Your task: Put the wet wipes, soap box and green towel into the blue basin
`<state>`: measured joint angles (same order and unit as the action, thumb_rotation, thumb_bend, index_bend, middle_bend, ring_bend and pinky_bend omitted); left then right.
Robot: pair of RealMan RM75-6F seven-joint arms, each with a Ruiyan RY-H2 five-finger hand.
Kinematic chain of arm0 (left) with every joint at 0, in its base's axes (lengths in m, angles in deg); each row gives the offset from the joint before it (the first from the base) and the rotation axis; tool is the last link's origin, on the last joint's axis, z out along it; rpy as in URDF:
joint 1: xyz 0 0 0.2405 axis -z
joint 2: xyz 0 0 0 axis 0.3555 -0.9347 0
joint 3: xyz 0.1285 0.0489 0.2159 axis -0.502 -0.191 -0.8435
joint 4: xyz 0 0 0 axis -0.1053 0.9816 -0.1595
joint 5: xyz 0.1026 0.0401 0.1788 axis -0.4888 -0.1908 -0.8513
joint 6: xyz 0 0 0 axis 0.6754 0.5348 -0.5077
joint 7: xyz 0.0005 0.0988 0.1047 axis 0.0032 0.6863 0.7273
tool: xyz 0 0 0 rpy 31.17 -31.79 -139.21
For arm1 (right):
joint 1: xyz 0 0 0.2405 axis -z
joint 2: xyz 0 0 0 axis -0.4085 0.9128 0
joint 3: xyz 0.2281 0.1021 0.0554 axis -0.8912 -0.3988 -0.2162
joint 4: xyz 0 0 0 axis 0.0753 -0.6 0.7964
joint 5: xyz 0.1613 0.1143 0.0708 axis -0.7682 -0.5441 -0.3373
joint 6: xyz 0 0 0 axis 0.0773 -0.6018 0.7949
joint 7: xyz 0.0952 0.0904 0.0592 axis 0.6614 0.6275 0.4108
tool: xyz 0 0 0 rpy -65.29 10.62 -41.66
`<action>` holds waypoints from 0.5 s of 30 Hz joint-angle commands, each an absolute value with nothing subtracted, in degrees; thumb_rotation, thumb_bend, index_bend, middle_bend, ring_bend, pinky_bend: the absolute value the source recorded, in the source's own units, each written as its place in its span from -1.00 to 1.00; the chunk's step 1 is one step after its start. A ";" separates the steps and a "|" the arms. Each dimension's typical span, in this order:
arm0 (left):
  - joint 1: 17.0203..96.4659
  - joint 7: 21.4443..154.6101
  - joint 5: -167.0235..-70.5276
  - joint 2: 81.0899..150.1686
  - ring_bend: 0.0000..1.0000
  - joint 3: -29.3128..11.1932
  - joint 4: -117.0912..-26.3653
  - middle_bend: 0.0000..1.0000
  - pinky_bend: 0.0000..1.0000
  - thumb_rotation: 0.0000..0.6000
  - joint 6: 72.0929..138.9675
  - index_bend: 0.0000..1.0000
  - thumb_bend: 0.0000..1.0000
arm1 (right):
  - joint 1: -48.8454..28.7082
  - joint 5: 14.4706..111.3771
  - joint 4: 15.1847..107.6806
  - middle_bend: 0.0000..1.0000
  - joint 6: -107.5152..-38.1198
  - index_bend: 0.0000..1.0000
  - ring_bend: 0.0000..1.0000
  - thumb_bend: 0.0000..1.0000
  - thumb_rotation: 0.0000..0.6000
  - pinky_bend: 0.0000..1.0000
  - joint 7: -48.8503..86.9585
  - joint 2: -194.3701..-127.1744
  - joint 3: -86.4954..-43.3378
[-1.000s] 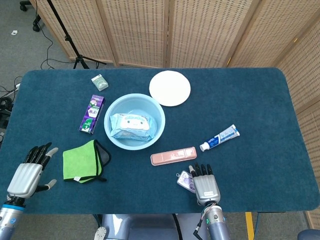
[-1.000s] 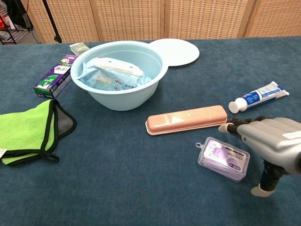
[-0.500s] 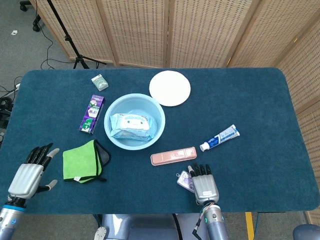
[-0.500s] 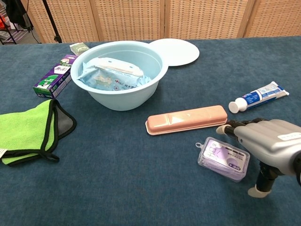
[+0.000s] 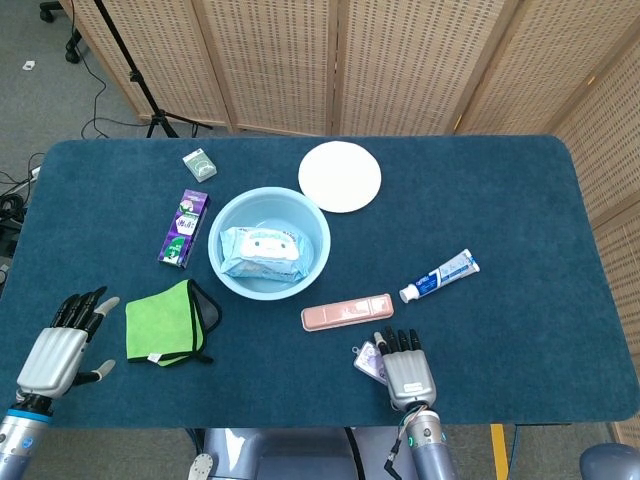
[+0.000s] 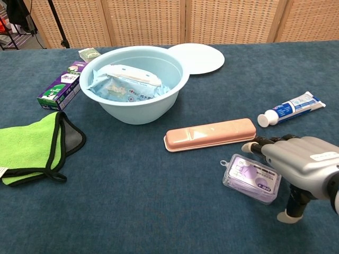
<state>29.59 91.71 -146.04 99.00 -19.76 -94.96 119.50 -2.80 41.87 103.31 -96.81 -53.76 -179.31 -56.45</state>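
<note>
The blue basin (image 5: 212, 240) (image 6: 137, 108) stands left of the table's middle, and the wet wipes pack (image 5: 262, 252) (image 6: 127, 82) lies inside it. A green towel (image 5: 160, 322) (image 6: 26, 145) lies folded on the cloth to the basin's front left. The small purple soap box (image 5: 370, 360) (image 6: 249, 177) lies near the front edge. My right hand (image 5: 408, 368) (image 6: 299, 166) is just beside it on the right, fingers stretched forward, holding nothing. Left of the towel, my left hand (image 5: 62, 345) hovers with fingers spread and empty; only the head view shows it.
A long pink case (image 5: 347, 311) (image 6: 209, 133) lies between the basin and the soap box. A toothpaste tube (image 5: 440, 275) (image 6: 291, 108) is to the right. A white plate (image 5: 340, 176) (image 6: 197, 57), a purple carton (image 5: 185, 227) (image 6: 61, 90) and a small green box (image 5: 199, 163) (image 6: 90, 53) surround the basin.
My right hand has drifted slightly back toward the near edge and closer to the purple soap box. Nothing else has moved.
</note>
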 commanded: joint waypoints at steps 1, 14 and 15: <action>29.59 91.72 -146.02 99.01 -1.00 -19.74 -94.96 -1.00 -1.00 1.00 119.47 -1.00 -0.59 | -2.96 42.06 103.21 -1.00 -97.03 -0.81 -1.00 -0.64 1.00 -0.94 -53.51 -179.46 -56.34; 29.57 91.44 -146.08 98.91 -1.00 -19.70 -95.03 -1.00 -1.00 1.00 119.44 -1.00 -0.59 | -3.72 43.78 102.13 -1.00 -98.11 -0.61 -1.00 -0.64 1.00 -0.79 -52.93 -180.26 -55.38; 29.59 91.42 -146.10 98.90 -1.00 -19.68 -95.02 -1.00 -1.00 1.00 119.43 -1.00 -0.59 | -3.75 43.91 102.01 -1.00 -98.17 -0.58 -1.00 -0.63 1.00 -0.77 -52.97 -180.36 -55.23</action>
